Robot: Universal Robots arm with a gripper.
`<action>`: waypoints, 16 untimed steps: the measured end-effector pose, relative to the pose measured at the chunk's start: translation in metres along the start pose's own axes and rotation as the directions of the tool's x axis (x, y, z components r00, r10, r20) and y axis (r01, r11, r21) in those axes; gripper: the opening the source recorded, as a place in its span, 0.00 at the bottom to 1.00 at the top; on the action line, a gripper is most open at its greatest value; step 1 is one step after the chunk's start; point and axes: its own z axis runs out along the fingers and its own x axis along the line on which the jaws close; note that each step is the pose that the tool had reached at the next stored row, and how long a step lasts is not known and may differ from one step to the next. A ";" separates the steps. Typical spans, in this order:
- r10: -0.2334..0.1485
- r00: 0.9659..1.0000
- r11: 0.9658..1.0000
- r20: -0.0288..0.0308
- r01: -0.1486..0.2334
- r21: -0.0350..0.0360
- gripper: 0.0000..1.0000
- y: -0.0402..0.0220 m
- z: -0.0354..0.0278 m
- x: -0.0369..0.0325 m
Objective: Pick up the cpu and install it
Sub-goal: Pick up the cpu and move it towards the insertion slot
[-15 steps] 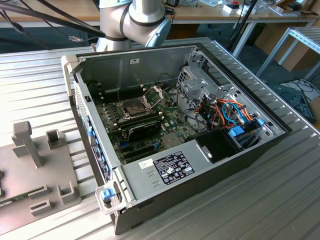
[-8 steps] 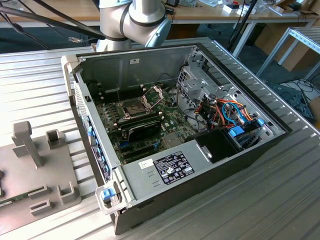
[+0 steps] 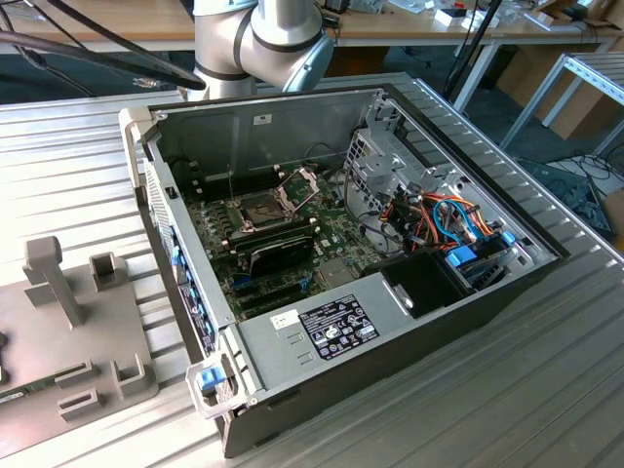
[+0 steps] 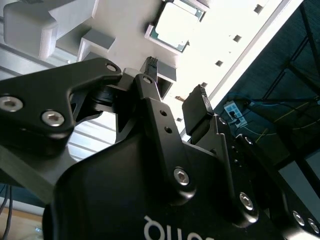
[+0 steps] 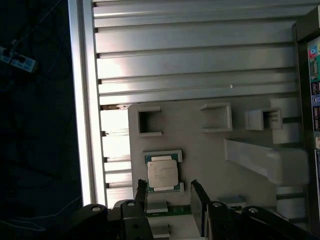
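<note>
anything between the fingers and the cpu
Nothing: in the first wrist view the open gripper hangs by the cpu, only the grey fixture plate showing around it.

Power supply label, print unreadable

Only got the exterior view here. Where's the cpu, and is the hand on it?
Observer: The small flat square cpu with the dull silver-grey metal top lies flat in a pocket of the pale grey plastic fixture plate; both wrist views show it there.
Operator: And the hand?
Observer: The black two-fingered hand is open and holds nothing. In both wrist views its fingertips point toward the cpu but are apart from it.
</note>
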 end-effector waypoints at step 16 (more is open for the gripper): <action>0.000 1.000 1.000 0.000 0.000 0.000 0.48 -0.0004 0.0119 0.0002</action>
